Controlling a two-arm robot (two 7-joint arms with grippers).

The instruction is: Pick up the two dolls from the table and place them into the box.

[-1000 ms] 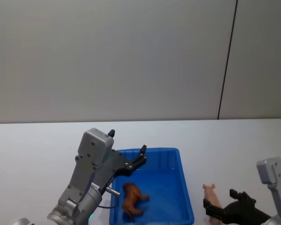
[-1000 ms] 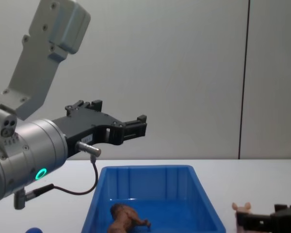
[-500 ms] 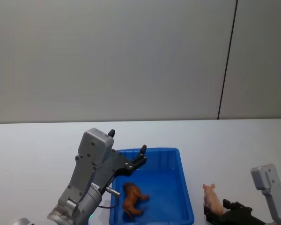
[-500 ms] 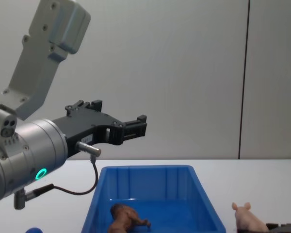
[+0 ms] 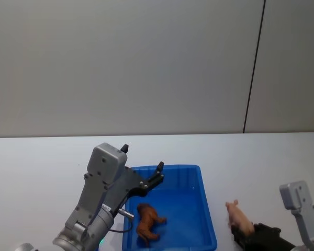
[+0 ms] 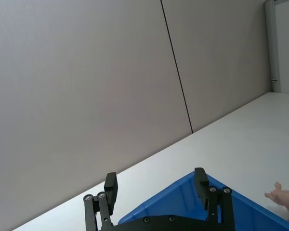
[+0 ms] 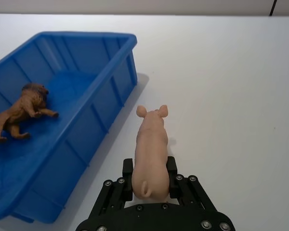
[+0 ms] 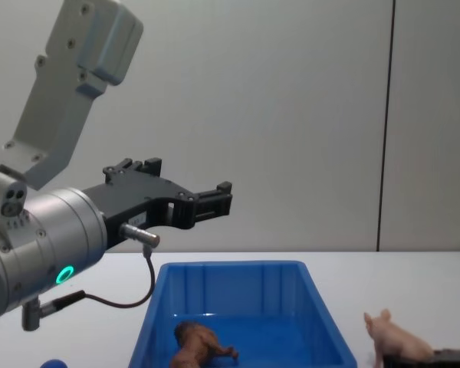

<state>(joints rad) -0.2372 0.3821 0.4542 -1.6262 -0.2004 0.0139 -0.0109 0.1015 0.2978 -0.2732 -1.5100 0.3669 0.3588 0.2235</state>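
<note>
A plain pale grey wall (image 5: 120, 63) stands behind, evenly lit, crossed by one thin dark vertical seam (image 5: 254, 68).
</note>
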